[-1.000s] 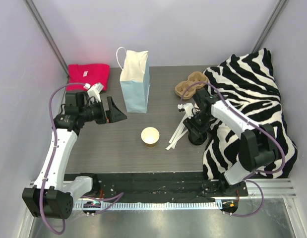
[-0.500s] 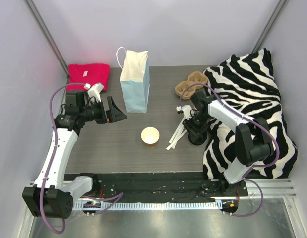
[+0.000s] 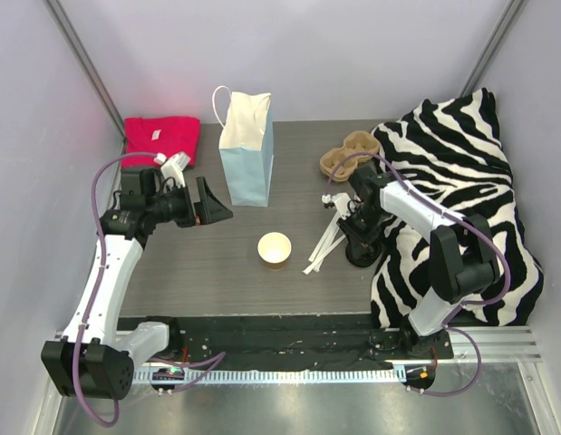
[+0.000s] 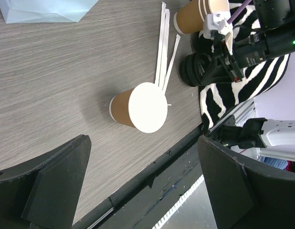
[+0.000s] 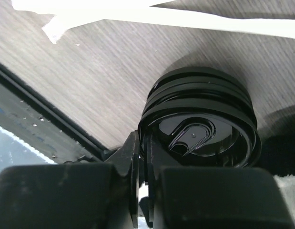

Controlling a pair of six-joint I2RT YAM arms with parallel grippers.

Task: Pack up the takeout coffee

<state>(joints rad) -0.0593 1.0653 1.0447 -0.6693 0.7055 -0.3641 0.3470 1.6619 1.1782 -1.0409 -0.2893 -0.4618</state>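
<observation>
Though low, right claw [image 5: 143, 149] on lids [image 5: 200, 136].

Open paper cup [image 3: 275, 249] mid-table, blue bag [image 3: 246, 154] behind (upright), right pincer [image 3: 359, 239] at black lids [image 3: 362, 256].

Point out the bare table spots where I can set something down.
Bare: between the blue bag and the cup carrier; also the near strip left of the paper cup. Crowded: straws, black lids by the blanket.
</observation>
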